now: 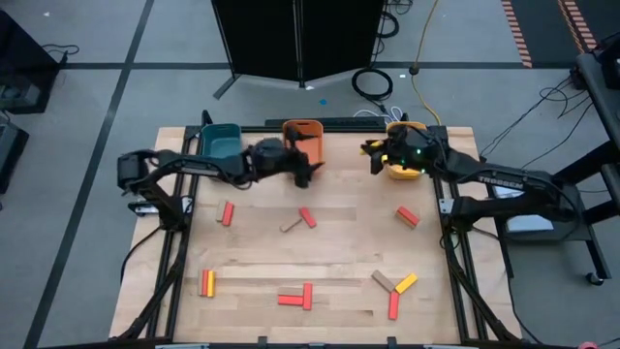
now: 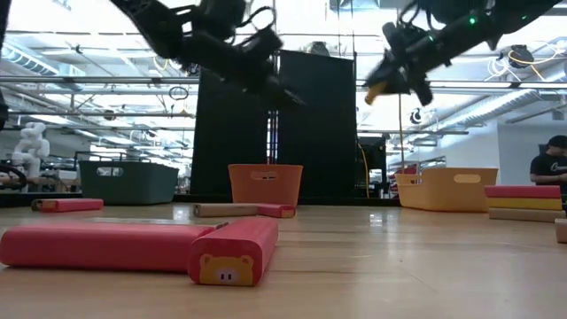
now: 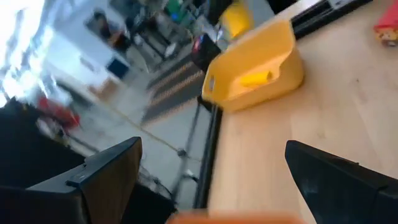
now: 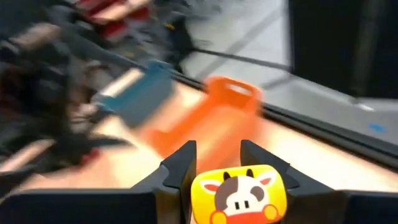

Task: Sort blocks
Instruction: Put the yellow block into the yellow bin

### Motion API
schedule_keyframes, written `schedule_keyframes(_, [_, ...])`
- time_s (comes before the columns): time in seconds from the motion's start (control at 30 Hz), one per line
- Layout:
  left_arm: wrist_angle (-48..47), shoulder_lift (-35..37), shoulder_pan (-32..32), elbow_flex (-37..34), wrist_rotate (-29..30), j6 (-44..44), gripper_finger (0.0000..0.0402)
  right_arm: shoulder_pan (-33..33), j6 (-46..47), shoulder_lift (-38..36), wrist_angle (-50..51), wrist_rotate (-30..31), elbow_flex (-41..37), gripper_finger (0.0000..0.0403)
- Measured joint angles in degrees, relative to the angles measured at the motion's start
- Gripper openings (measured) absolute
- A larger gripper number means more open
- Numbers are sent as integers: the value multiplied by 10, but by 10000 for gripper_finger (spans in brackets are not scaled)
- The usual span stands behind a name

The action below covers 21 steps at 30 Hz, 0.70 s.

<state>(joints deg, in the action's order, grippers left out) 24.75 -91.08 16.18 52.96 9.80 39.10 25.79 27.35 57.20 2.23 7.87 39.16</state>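
My right gripper [image 1: 371,155] hangs high beside the yellow bin [image 1: 407,160], shut on a yellow block [image 4: 239,193] whose end face shows a cow picture. In the low view the block's yellow tip [image 2: 376,91] pokes out of that gripper. My left gripper [image 1: 308,174] hangs open and holds nothing at the near edge of the orange bin [image 1: 302,136]. Other red, yellow and tan blocks lie flat on the table: two red and tan pairs [image 1: 300,219], a red, yellow and tan stack. My right gripper pinches the yellow block between its two fingers [image 4: 183,155], one on each long side. The cow end face [image 4: 239,186] points back at the wrist. The fingers are near level and point toward the table's left. The block is lifted clear of table and bins.
A teal bin [image 1: 221,142] stands at the far left beside the orange one. Near the front edge lie a tan-red-yellow group [image 1: 207,283], a red-tan group [image 1: 295,296] and a tan-yellow-red group [image 1: 395,286]. A person [image 2: 551,164] shows beyond the table's right.
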Motion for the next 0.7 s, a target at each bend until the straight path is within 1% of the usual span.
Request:
schedule_keyframes(0.07, [8, 22, 23, -22, -27, -43, 392, 24, 0, -7, 53, 32, 1, 100])
schedule_keyframes(0.17, [4, 59, 52, -63, -82, -103, 392, 58, 5, -11, 130, 83, 0, 100])
schedule_keyframes(0.2, [16, 67, 58, -73, -101, -118, 392, 70, 8, -11, 152, 98, 0, 100])
schedule_keyframes(0.27, [33, 89, 67, -96, -132, -142, 392, 92, 18, -7, 182, 114, 0, 100])
schedule_keyframes(0.37, [56, 114, 70, -120, -170, -165, 393, 122, 20, 3, 201, 117, 0, 100])
schedule_keyframes(0.57, [60, 153, 67, -146, -253, -205, 393, 166, 21, 24, 210, 117, 0, 100])
schedule_keyframes(0.63, [60, 159, 66, -156, -267, -206, 393, 176, 20, 27, 216, 117, 0, 104])
schedule_keyframes(0.7, [60, 163, 66, -166, -269, -206, 393, 184, 20, 29, 229, 117, 0, 114])
